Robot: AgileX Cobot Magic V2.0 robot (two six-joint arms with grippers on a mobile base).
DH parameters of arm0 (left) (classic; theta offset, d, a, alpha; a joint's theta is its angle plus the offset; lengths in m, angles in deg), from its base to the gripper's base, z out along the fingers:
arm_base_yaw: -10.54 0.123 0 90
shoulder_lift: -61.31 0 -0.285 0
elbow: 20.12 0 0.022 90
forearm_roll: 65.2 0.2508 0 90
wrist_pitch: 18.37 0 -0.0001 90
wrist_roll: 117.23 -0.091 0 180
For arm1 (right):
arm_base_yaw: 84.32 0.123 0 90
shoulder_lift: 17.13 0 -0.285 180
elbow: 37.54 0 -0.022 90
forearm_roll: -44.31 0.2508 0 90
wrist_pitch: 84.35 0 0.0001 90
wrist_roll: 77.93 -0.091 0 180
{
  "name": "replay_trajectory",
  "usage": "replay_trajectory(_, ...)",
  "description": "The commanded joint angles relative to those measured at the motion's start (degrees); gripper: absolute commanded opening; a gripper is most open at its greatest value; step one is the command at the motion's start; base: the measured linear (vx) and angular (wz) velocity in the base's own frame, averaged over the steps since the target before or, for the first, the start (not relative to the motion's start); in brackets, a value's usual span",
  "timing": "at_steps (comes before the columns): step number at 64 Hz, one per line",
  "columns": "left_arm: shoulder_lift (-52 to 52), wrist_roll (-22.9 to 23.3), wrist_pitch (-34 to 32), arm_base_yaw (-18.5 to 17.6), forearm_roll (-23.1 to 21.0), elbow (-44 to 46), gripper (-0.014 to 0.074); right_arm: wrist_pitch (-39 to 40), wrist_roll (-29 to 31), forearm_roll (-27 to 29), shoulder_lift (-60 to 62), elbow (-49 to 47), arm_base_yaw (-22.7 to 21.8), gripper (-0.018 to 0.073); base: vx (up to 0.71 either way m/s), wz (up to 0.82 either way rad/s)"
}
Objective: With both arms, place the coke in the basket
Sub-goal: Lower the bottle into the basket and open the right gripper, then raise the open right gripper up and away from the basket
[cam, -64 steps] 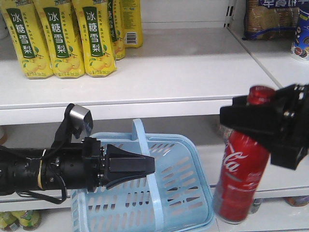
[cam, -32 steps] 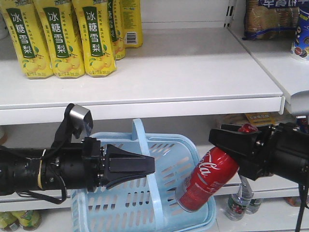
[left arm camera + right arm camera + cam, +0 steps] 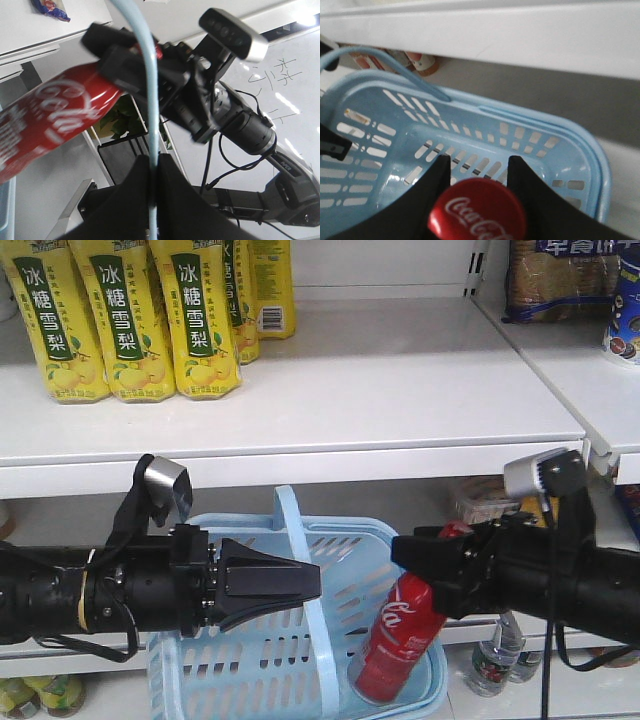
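Tilting neck-up and to the right, the coke (image 3: pixel 400 640) now has its base down inside the right end of the basket (image 3: pixel 250 665), low near the floor; whether it touches the bottom I cannot tell. A second ago it hung upright outside the basket's right wall, and half a second ago it was leaning across the rim, so in that short span it has been swung in and lowered. To my eye the placing is nearly done: what is left is to let go and draw the arm clear.

The right gripper (image 3: pixel 430 565) has its black fingers clamped on the slim neck just under the red cap, one on either side, as the right wrist view shows plainly. The left gripper (image 3: pixel 300 580) has not shifted at all over that second; its tapered fingers are pressed together on the thin hoop handle (image 3: pixel 290 515), holding the basket up in front of the shelving.

The bottle is glossy red with white script, rounded and narrowing upward, a smooth thing that could slide once freed. The basket is pale blue plastic, slotted all round. Each arm carries a small silver-grey camera box (image 3: pixel 165 485). Behind them runs a white shelf (image 3: pixel 400 390) with yellow drink bottles (image 3: pixel 130 320) at its left, and a small clear bottle (image 3: pixel 495 660) stands lower right.
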Motion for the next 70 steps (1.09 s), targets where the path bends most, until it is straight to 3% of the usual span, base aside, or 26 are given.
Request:
replay_trajectory(1, 2.11, 0.08, -12.54, -0.28, -4.01, 1.16, -0.0006, 2.20, 1.47, 6.66, -0.42, -1.74, 3.73, -0.0003, 0.00, 0.00)
replay_trajectory(9, 2.11, 0.08, -12.54, -0.28, -4.01, 1.16, -0.0006, 6.54, 2.56, 6.66, -1.67, -1.74, 6.17, -0.0001, 0.00, 0.00)
replay_trajectory(29, 2.11, 0.08, -12.54, -0.28, -4.01, 1.16, -0.0006, 4.96, 2.07, 6.66, -3.96, -1.74, 6.47, 0.0051, 0.00, 0.00)
replay_trajectory(57, 2.11, 0.08, -12.54, -0.28, -4.01, 1.16, -0.0006, 3.32, 2.28, 6.66, -5.51, -1.74, 6.42, 0.0417, 0.00, 0.00)
replay_trajectory(70, 2.11, 0.08, -12.54, -0.28, -4.01, 1.16, -0.0006, 3.27, 2.28, 6.66, -5.51, -1.74, 6.42, 0.0477, 0.00, 0.00)
